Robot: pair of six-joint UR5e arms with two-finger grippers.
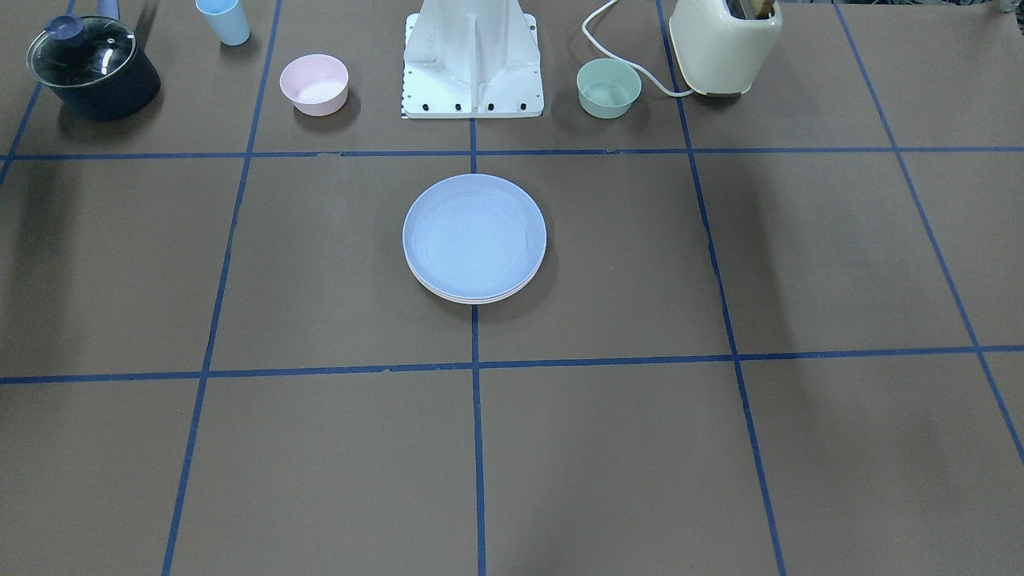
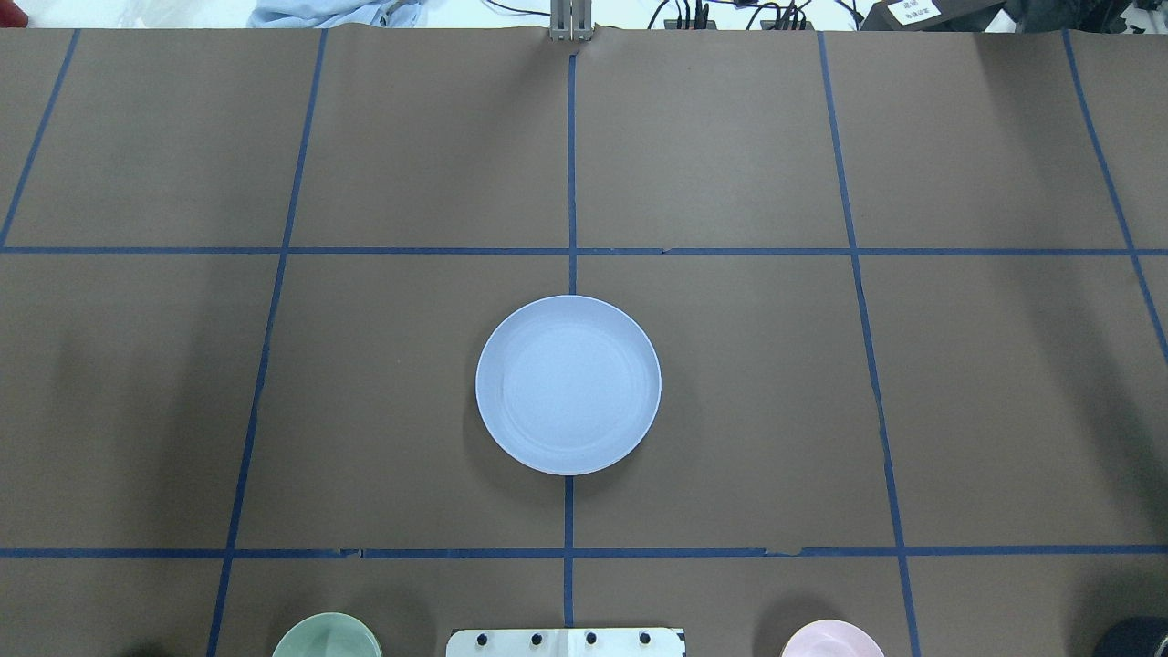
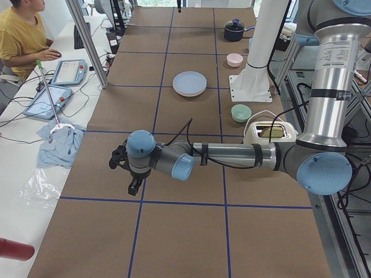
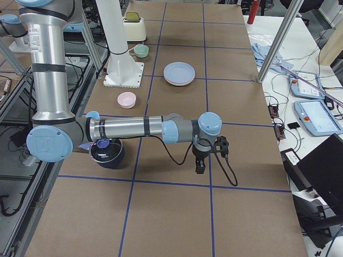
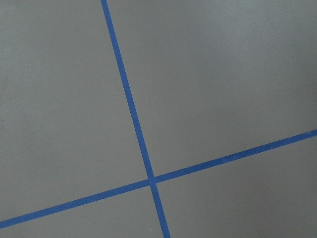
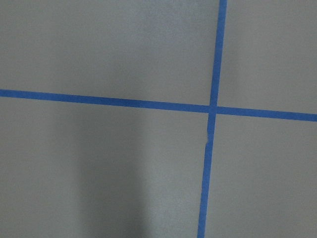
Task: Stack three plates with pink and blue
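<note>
A light blue plate [image 1: 474,236] lies on top of a stack at the table's middle, also in the overhead view [image 2: 568,383]. Pale pink and cream rims [image 1: 477,298] of plates under it show at its front edge. The stack also shows in the side views [image 3: 189,83] [image 4: 179,73]. My left gripper [image 3: 134,189] points down over bare table far from the stack. My right gripper [image 4: 199,168] does the same at the other end. Both show only in the side views, so I cannot tell if they are open or shut. The wrist views show only brown table and blue tape.
Near the robot base [image 1: 474,64] stand a pink bowl [image 1: 314,83], a green bowl [image 1: 608,87], a cream toaster [image 1: 724,44], a blue cup [image 1: 224,20] and a dark lidded pot [image 1: 92,68]. An operator [image 3: 23,35] sits beyond the far edge.
</note>
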